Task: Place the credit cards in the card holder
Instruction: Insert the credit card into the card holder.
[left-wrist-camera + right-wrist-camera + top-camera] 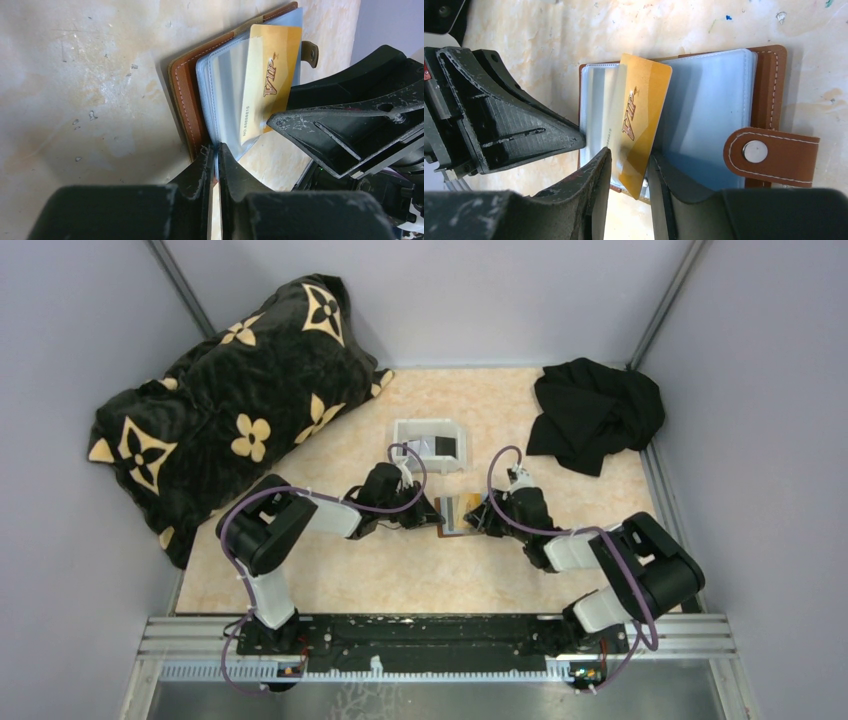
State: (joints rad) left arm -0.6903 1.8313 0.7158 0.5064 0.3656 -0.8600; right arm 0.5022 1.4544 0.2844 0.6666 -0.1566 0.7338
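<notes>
My right gripper (629, 159), open, straddles gold card (644, 100) running lengthwise into card holder (769, 90) | left gripper (216, 148) pinches its edge.

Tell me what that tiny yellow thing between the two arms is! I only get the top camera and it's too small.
Observer: It is a gold card with VIP printed on it.
Operator: Is it inside the wallet?
Observer: Only partway. It lies crooked among the clear sleeves of the brown card holder, with one corner poking past the edge.
Operator: Is the right pincer squeezing it?
Observer: The right pincer has its fingers apart, one on each side of that corner.
</notes>
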